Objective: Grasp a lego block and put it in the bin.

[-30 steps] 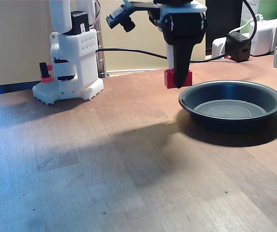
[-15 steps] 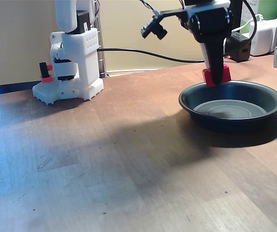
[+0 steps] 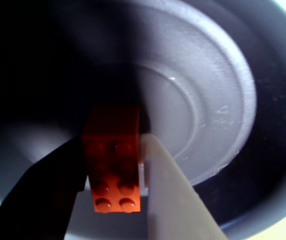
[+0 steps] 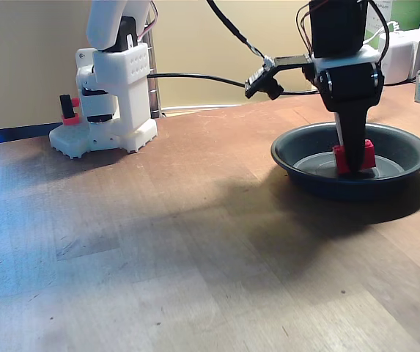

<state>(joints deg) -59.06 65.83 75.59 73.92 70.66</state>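
Black and pale, the two fingers of the pincer (image 3: 117,192) are closed on a small bright red rectangular plastic lego block (image 3: 114,160) with two rows of four studs; in the wrist view the dark finger presses its left side and the whitish finger its right, studs facing the camera. In the fixed view the pincer (image 4: 353,163) points straight down inside the wide, shallow, round dark grey metal bin (image 4: 292,158), and the lego block (image 4: 367,155) sits low between the fingertips, over the pan's flat ringed floor; whether it touches that floor cannot be told. The bin (image 3: 262,60) stands on a brown wooden surface (image 4: 158,249), toward the right in the fixed view. Well apart to the left stands the white robot base (image 4: 114,103) with pinkish-red parts, a black cable (image 4: 202,76) running from it.
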